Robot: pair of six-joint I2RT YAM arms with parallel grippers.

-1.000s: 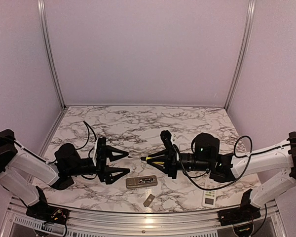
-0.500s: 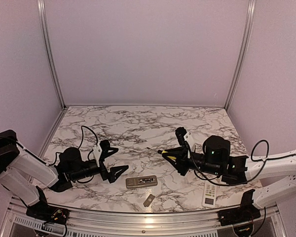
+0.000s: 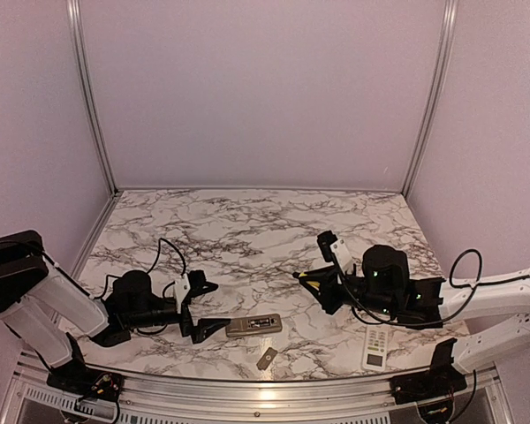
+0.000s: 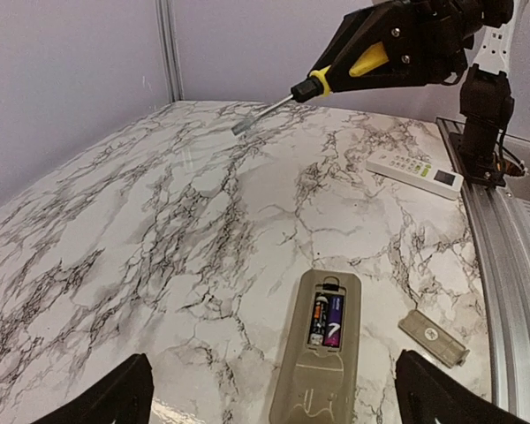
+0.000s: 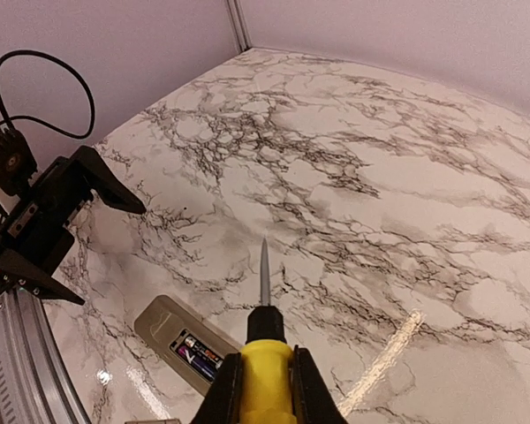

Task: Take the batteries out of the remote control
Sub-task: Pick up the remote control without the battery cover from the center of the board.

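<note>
Your left end effector [image 3: 214, 305] hangs low over the white marbled surface [image 3: 247, 230], fingers spread wide and holding nothing; the flat khaki remote control [image 4: 322, 358] lies face down just ahead of it, back compartment uncovered; the batteries [image 4: 327, 318], one dark and one blue-purple, sit side by side in that compartment. The small flat grey cover plate [image 4: 433, 337] rests on the surface just beside the remote, apart from it. Your right end effector [image 3: 322, 284] is clenched on the yellow-handled screwdriver [image 5: 267, 375]; its metal shaft points out over the surface toward the left arm, tip in the air, clear of the remote. A white remote control [image 3: 374, 349] lies under your right arm near the front rail.
</note>
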